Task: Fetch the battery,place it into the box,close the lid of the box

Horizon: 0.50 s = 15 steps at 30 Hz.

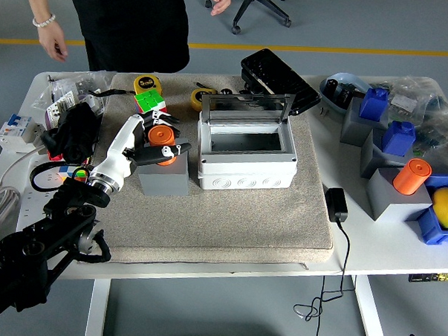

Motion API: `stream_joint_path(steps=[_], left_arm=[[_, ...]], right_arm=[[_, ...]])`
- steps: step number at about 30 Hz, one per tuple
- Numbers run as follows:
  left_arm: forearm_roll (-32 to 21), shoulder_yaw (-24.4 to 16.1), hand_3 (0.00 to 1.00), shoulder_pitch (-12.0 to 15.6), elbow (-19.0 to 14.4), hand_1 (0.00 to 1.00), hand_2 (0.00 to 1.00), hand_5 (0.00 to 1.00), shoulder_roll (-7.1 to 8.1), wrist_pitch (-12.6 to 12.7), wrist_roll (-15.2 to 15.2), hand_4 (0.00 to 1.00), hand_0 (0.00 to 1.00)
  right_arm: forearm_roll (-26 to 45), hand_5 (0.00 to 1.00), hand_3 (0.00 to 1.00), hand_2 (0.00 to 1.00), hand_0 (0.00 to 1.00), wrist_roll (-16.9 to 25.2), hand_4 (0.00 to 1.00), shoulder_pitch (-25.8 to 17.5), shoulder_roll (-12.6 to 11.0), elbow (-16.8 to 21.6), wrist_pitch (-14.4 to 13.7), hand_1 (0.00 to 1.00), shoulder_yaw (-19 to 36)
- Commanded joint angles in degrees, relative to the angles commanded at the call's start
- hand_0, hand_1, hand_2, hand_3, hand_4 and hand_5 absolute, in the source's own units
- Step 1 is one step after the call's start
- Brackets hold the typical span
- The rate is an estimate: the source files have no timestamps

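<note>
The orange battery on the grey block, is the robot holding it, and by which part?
Yes. The left hand is closed around the orange battery, fingers wrapping its side wall just under the top, while it stands in the grey block.

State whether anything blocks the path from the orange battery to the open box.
Nothing visible does. The left hand grips the orange battery on its grey stand; the white box sits right beside it, lid raised.

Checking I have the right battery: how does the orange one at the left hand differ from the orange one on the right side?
The left orange battery sits on a grey block on the mat, with the left hand closed around it. The right orange battery stands untouched on another grey block off the mat. Both are orange cylinders.
</note>
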Motion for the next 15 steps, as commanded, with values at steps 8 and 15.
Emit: stream_joint_path(steps=[8, 15], left_arm=[[-1.82, 0.29, 0.443, -0.54, 0.81, 0.417, 0.400, 0.002, -0.73, -0.51, 0.09, 0.908, 0.540], [-2.85, 0.73, 0.282, -1.08, 1.63, 0.321, 0.297, 0.002, -1.37, -0.50, 0.16, 0.701, 0.393]], right_arm=[[0.12, 0.622, 0.597, 0.655, 0.726, 0.00, 0.998, 0.03, 0.01, -0.02, 0.06, 0.666, -0.34], [0.03, 0.622, 0.597, 0.655, 0.726, 0.03, 0.998, 0.16, 0.01, 0.02, 0.04, 0.667, -0.24]])
